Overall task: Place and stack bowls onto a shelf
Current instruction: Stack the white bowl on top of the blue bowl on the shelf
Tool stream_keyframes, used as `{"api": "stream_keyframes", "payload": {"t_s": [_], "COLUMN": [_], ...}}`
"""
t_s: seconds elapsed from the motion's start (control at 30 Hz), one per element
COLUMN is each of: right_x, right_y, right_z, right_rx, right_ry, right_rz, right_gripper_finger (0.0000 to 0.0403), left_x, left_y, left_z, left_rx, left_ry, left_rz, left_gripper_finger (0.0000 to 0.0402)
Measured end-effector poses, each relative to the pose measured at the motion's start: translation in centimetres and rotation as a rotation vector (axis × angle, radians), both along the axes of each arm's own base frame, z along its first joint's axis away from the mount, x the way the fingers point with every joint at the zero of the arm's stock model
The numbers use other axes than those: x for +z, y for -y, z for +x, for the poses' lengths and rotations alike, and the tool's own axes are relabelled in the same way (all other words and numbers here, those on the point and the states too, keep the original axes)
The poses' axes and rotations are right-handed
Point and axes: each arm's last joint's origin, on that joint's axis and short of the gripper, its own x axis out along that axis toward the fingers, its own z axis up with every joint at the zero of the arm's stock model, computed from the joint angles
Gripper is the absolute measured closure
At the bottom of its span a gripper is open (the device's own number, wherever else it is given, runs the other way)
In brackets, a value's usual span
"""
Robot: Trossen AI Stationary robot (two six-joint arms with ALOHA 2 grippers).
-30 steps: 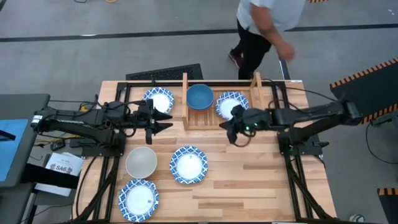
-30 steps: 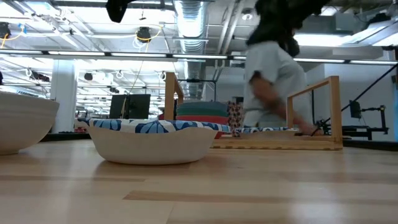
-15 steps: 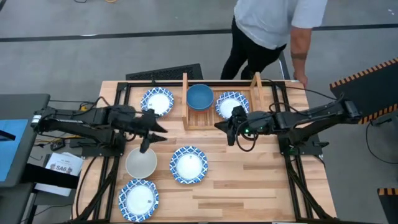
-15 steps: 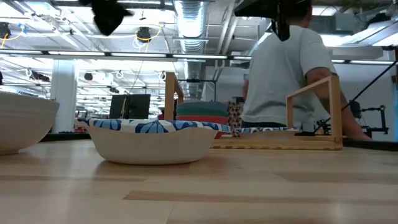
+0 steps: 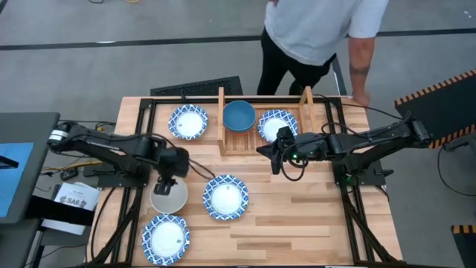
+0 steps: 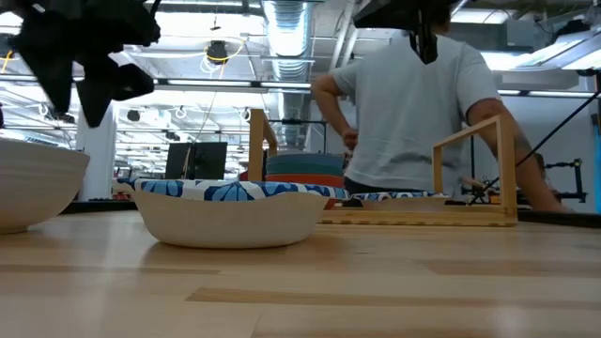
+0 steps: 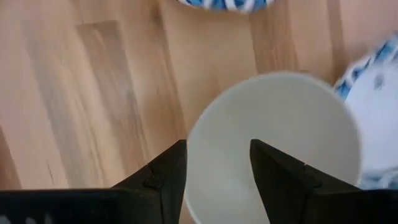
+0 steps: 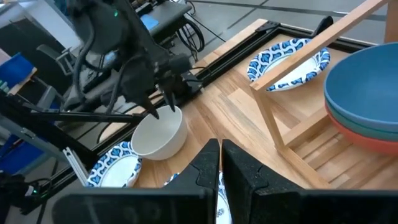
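The left gripper [image 5: 166, 184] hangs over the far rim of the smooth, round off-white bowl [image 5: 169, 195], its dark fingers [image 7: 163, 177] spread apart with the rim showing between them and nothing grasped. The right gripper [image 5: 277, 154], fingers pressed together and empty, sits just in front of the slatted light-wood shelf [image 5: 236, 141] on the plank table [image 5: 297, 216]. That shelf holds a blue bowl [image 5: 239, 115] stacked on others mostly hidden beneath it, beside a blue-patterned bowl [image 5: 274, 123].

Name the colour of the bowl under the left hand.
Plain off-white bowl, no pattern; the left wrist view shows it best.
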Motion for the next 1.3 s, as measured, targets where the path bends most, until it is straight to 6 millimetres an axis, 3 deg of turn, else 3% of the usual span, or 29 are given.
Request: {"api": "stream_keyframes", "payload": {"t_s": [0.13,0.27,0.7,0.8,0.9,1.07,1.2,1.3], "right_x": [-0.2,-0.4,-0.4,-0.4,-0.4,-0.4,-0.4,-0.4], "right_y": [0.0,0.0,0.0,-0.1,-0.1,-0.1,-0.1,-0.1], "right_z": [-0.1,-0.1,-0.1,-0.1,-0.1,-0.1,-0.1,-0.1], "right_rx": [0.000,0.000,0.000,0.004,0.004,0.004,0.004,0.004], "right_ry": [-0.026,-0.046,-0.045,-0.045,-0.045,-0.044,-0.044,-0.041], "right_rz": [-0.003,-0.006,-0.005,-0.005,-0.005,-0.005,-0.005,-0.005], "right_gripper_finger": [0.0356,0.0356,0.0356,0.0356,0.0356,0.0356,0.0356,0.0356], "left_x": [-1.3,-2.6,-6.4,-6.9,-6.9,-5.3,-2.2,1.4], "left_y": [0.8,0.9,1.4,1.5,1.5,1.6,1.5,1.2], "left_z": [0.9,1.7,3.3,3.5,3.5,4.0,4.8,5.5], "left_rx": [-0.084,-0.060,-0.048,-0.051,-0.052,-0.037,-0.025,-0.010], "left_ry": [-0.061,-0.125,-0.336,-0.368,-0.370,-0.362,-0.322,-0.273], "left_rz": [0.101,0.210,0.169,0.172,0.168,0.120,0.089,0.079], "left_gripper_finger": [0.0237,0.0237,0.0237,0.0253,0.0294,0.0390,0.0399,0.0401]}}
